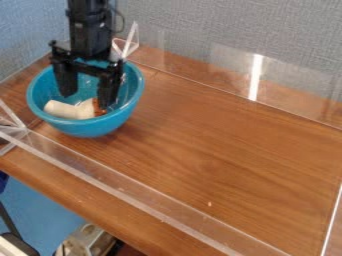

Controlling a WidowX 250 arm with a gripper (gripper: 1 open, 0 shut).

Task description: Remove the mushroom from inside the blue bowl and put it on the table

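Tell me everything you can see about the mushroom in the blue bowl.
The mushroom is a small toy with a stubby cream-white stem and an orange-brown cap, smooth like plastic. It lies on its side at the bottom of the blue bowl, stem toward the left of the picture and cap toward the right, resting on the bowl's inner surface. The open claw hangs just above it, pointing down; whether a finger touches it cannot be told. Part of the cap is hidden behind a finger.

A glossy plastic blue bowl point(83, 100) sits on the smooth wood-grain bench point(227, 140), edged by clear acrylic walls point(267, 72).
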